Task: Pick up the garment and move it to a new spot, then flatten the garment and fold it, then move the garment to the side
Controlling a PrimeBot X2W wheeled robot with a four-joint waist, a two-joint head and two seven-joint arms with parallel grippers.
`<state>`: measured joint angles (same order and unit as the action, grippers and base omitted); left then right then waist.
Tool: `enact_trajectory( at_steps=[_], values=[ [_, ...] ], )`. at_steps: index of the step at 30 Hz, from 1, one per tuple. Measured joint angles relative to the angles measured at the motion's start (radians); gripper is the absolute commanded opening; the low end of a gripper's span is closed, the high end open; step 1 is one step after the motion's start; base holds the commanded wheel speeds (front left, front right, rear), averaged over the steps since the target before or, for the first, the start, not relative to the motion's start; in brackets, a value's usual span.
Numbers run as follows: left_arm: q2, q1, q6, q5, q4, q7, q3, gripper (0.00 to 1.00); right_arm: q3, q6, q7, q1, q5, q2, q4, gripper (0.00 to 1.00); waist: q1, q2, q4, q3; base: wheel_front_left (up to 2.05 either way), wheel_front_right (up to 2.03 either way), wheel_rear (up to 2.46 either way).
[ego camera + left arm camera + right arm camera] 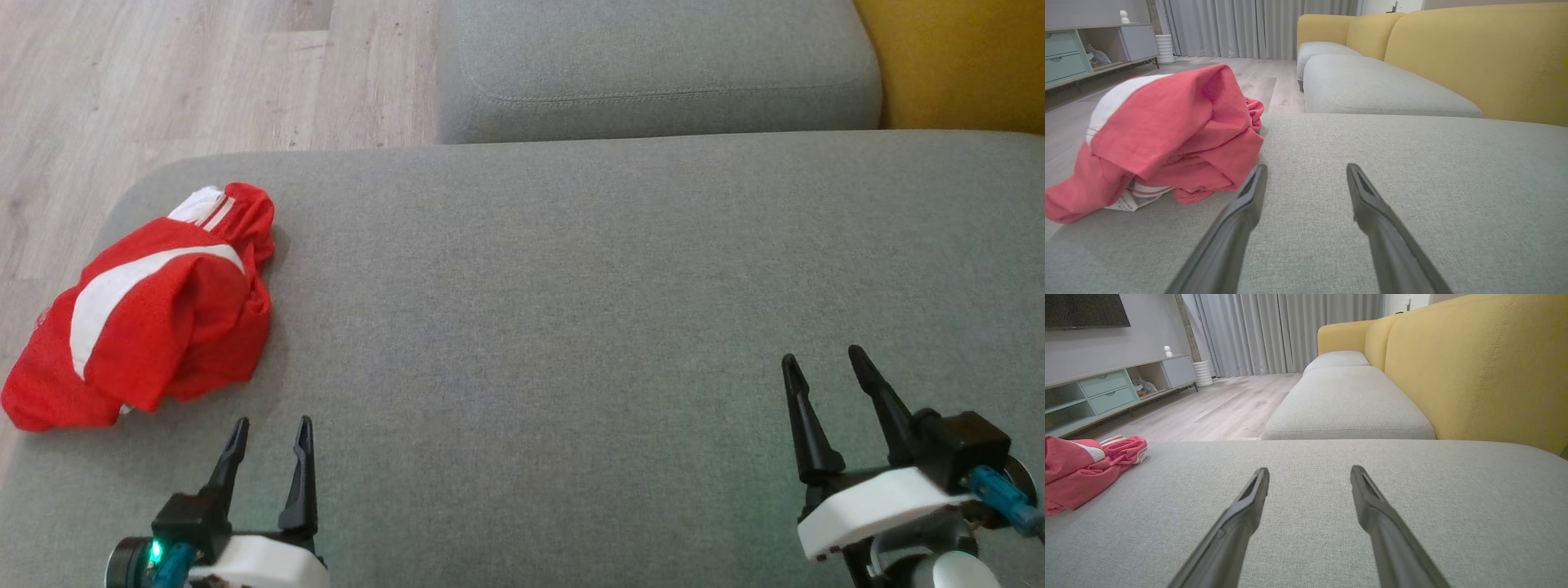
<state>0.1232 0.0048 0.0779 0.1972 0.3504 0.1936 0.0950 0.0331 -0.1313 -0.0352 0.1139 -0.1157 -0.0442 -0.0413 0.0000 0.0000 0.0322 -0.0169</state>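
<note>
Grey fabric runs under both of my pincers: the seat (pixel 571 269) is the biggest thing I have, stretching ahead of the fingertips and out to either side. Ahead of the right pincer (pixel 820 353) and off to its right rises the yellow back (pixel 1486 363); straight beyond both pincers a second grey cushion (pixel 653 65) butts against the seat's far edge. Pale wood floor (pixel 163 73) lies ahead and to the left of the left pincer (pixel 273 420), and past it my wrist views give me grey curtains (pixel 1290 330) and a low cabinet (pixel 1106 392) with green drawers along the wall. The garment (pixel 155 310), red with white stripes, lies crumpled on the seat's left corner, just ahead of the left pincer and to its left, near the left finger but apart from it, reaching the seat's left edge. From the right pincer it is well apart, far off to the left. Both arms sit low at my near side, fingers pointing forward just above the fabric, the right pair leaning a little leftward. Each pincer is released, jaws spread wide over bare fabric.
</note>
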Motion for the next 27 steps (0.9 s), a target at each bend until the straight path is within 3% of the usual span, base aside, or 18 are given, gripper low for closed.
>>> enact_trajectory(
  at_steps=[15,27],
  values=[
    [0.009,-0.001,-0.039,0.007,0.002,-0.014,0.001,1.0,0.005,0.0,0.0,0.0,0.0,0.0,0.0,1.0,0.0,0.0,0.022,0.002,0.0,0.0,0.0],
    [0.025,-0.021,-0.07,0.014,0.0,-0.006,-0.009,1.0,0.043,0.0,-0.002,0.0,-0.01,0.0,-0.011,1.0,0.0,0.0,0.167,0.006,0.0,0.0,0.0]
  ],
)
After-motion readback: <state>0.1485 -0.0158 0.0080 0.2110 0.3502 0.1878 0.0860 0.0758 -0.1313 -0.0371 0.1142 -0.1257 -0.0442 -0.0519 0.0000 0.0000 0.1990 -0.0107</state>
